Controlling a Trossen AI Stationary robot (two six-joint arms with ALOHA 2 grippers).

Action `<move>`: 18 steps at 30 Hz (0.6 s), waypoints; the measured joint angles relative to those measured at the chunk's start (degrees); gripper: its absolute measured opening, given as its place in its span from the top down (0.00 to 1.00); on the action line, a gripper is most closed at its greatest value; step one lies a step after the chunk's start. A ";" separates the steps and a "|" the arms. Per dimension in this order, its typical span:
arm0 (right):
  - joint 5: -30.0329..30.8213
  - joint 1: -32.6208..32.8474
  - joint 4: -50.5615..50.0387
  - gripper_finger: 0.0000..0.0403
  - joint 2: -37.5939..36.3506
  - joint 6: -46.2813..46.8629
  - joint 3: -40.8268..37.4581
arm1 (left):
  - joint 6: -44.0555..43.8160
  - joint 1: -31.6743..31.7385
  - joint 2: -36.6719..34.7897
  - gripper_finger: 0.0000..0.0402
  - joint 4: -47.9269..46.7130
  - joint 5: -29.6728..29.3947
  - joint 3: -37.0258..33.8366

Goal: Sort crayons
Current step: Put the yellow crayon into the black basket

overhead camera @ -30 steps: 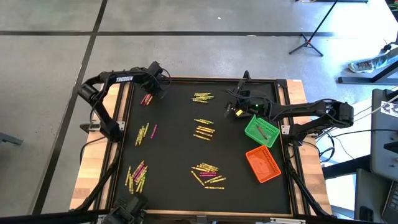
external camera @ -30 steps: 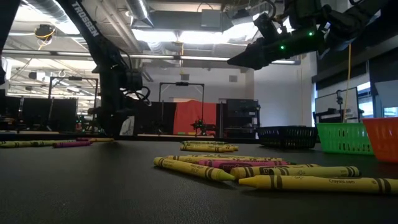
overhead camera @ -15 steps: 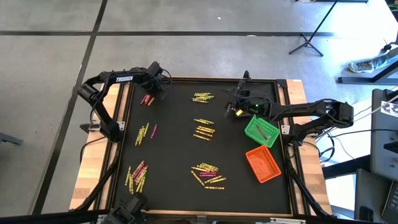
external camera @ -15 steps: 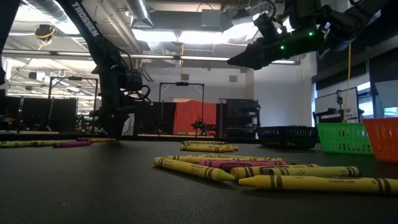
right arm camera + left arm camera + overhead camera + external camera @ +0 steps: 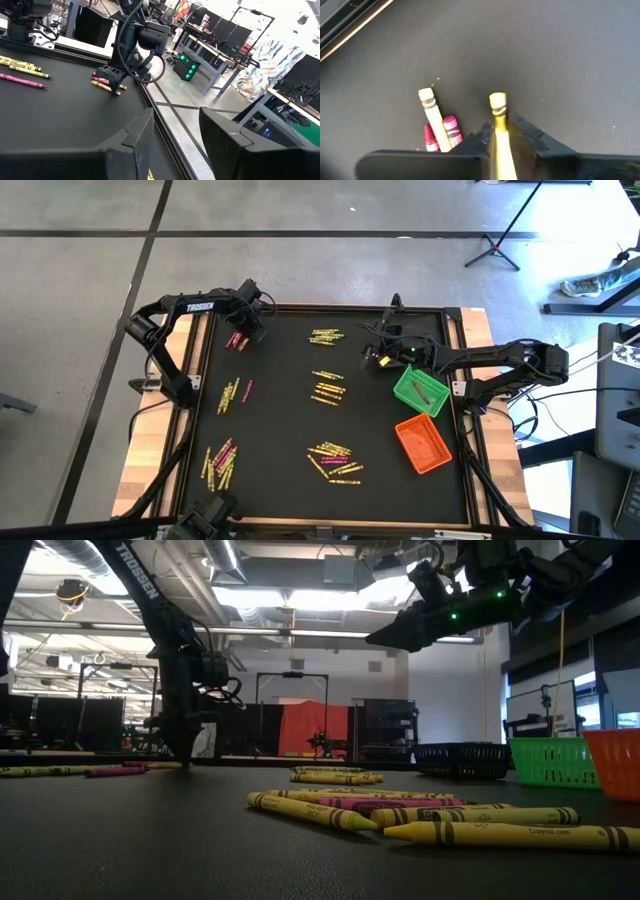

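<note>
Crayons lie in clusters all over my black table (image 5: 280, 410), and my left gripper (image 5: 502, 142) is down at the cluster in the table's far left corner. Its fingers are pinched on a yellow crayon (image 5: 498, 131), whose tip pokes out just ahead of the fingertips. Just beside that hand lie another yellow crayon (image 5: 434, 119) and two pink crayons (image 5: 451, 131), close together on the table and not inside the grip. From the low camera I see the left fingers reaching down to the table surface.

My right gripper (image 5: 172, 135) hangs above the table near its far right edge, just beyond the green bin (image 5: 420, 389). Its fingers stand partly apart with nothing between them. The green bin holds a single crayon, dark red as far as I can tell. The orange bin (image 5: 422, 444) sits next to the green one, farther from the right hand; I cannot tell what is in it.
</note>
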 joint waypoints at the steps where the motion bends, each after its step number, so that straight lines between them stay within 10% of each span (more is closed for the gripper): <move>1: -0.01 0.00 0.00 0.61 0.00 0.02 0.00 | 0.13 -0.05 0.00 0.94 0.00 -0.01 0.00; 18: -2.92 0.02 -1.05 0.46 0.00 3.32 0.00 | 1.79 -4.86 -7.20 1.00 0.37 -0.04 0.00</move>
